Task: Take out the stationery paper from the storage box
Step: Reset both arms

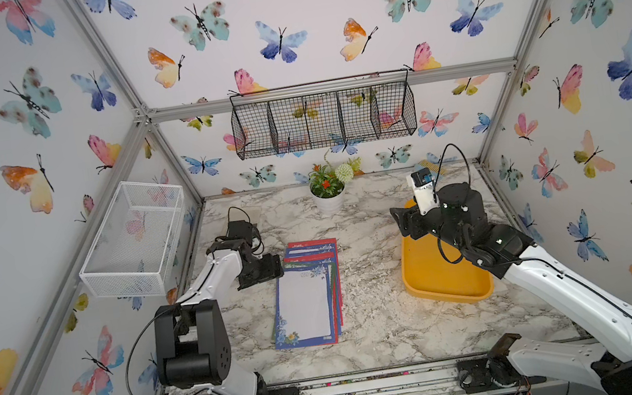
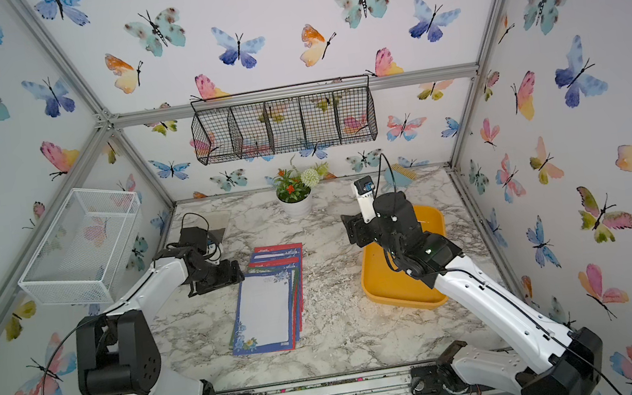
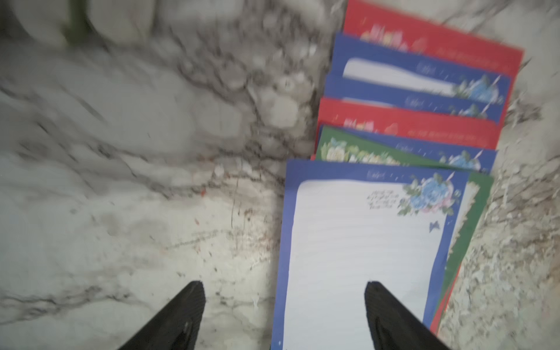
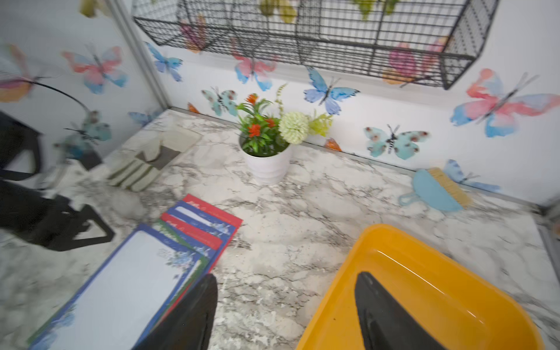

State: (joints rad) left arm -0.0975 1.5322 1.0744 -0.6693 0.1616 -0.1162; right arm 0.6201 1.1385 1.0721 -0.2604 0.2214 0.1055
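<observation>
On marble tabletop (image 1: 382,323), stationery paper (image 1: 305,309) fanned out, storage box (image 1: 434,274) apart, butterfly walls (image 1: 281,23), left pincer (image 3: 284,285) and right pincer (image 4: 287,275) wide.

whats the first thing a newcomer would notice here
Butterfly wallpaper covers every wall. In the middle of the marble table lies a fanned stack of paper with blue, red and green borders, and to its right sits the orange box. A flower pot stands at the back.
</observation>
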